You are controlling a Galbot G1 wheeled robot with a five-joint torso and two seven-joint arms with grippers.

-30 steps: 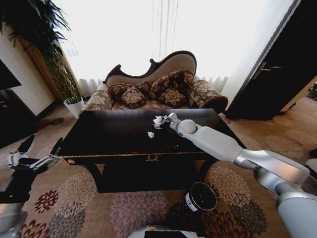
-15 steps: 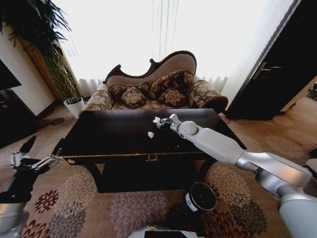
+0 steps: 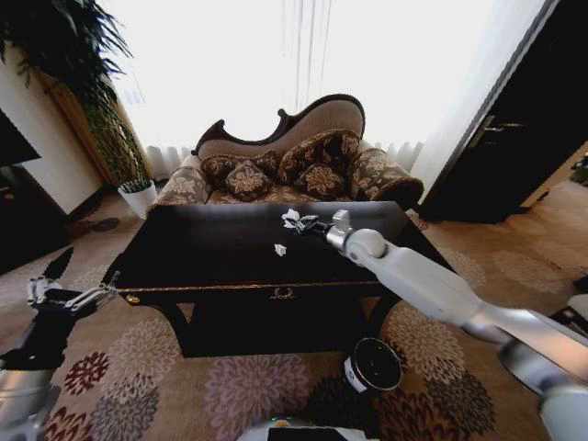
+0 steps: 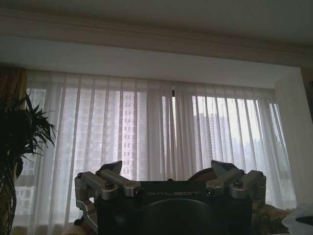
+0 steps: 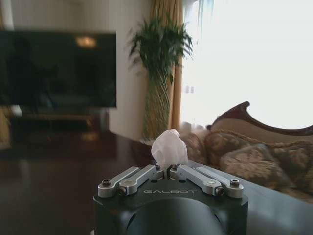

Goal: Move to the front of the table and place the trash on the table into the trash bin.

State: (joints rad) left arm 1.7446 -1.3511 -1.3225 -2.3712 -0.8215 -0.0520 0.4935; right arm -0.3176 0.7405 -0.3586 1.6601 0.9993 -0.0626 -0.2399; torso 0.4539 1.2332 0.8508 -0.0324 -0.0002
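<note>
My right gripper [image 3: 299, 221] reaches over the far middle of the glossy black table [image 3: 211, 248] and is shut on a white paper ball [image 3: 291, 217], held a little above the tabletop. In the right wrist view that ball [image 5: 169, 148] sits pinched between the closed fingers of the gripper [image 5: 168, 169]. A second small paper ball [image 3: 279, 249] lies on the table just in front of it. The round dark trash bin [image 3: 372, 365] stands on the carpet at the table's front right. My left gripper [image 3: 78, 280] hangs open and unloaded at the lower left, off the table; in the left wrist view this gripper [image 4: 166, 167] points at the curtains.
An ornate sofa [image 3: 294, 165] with cushions stands behind the table. A potted plant [image 3: 110, 138] is at the back left, a dark door [image 3: 496, 147] at the right. Patterned carpet [image 3: 257, 386] lies in front of the table around the bin.
The right gripper has lifted the paper ball slightly off the table and the arm has swung a little to the right. The left arm has barely shifted.
</note>
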